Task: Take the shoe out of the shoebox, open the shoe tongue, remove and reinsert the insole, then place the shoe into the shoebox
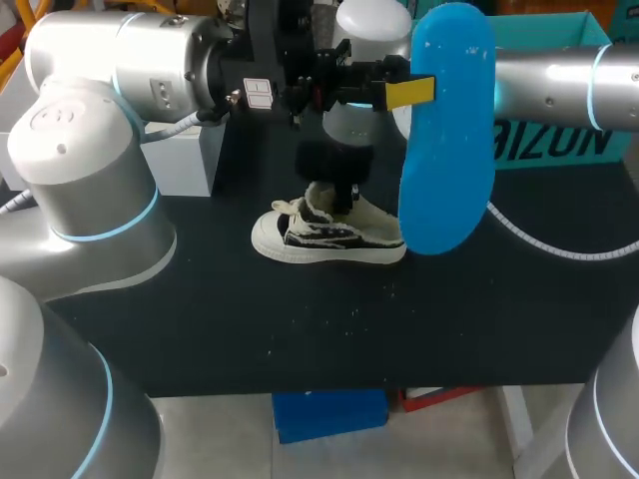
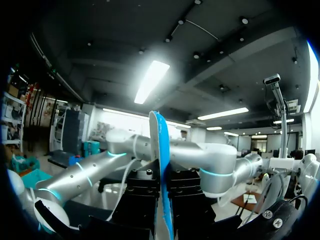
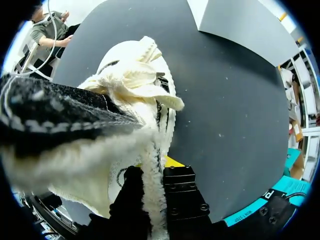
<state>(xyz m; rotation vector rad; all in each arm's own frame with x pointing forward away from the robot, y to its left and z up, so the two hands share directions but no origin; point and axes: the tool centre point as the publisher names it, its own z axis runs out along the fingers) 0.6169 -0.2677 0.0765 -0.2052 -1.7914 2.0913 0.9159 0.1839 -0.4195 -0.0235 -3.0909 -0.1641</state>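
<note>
L gripper (image 1: 409, 92) clamped tight on blue insole (image 1: 449, 130), held upright above table (image 1: 449, 319), long axis vertical. R gripper (image 3: 156, 181) pinches fleecy collar of shoe (image 1: 324, 235). Shoe sits mid-table, long axis crosswise, toe toward L side.

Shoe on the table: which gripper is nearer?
Right. The right gripper grips the shoe at its opening; the left gripper is above it, holding the blue insole.

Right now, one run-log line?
left pincer: shut on insole, held up | right pincer: shut on shoe | shoe: on table
</note>
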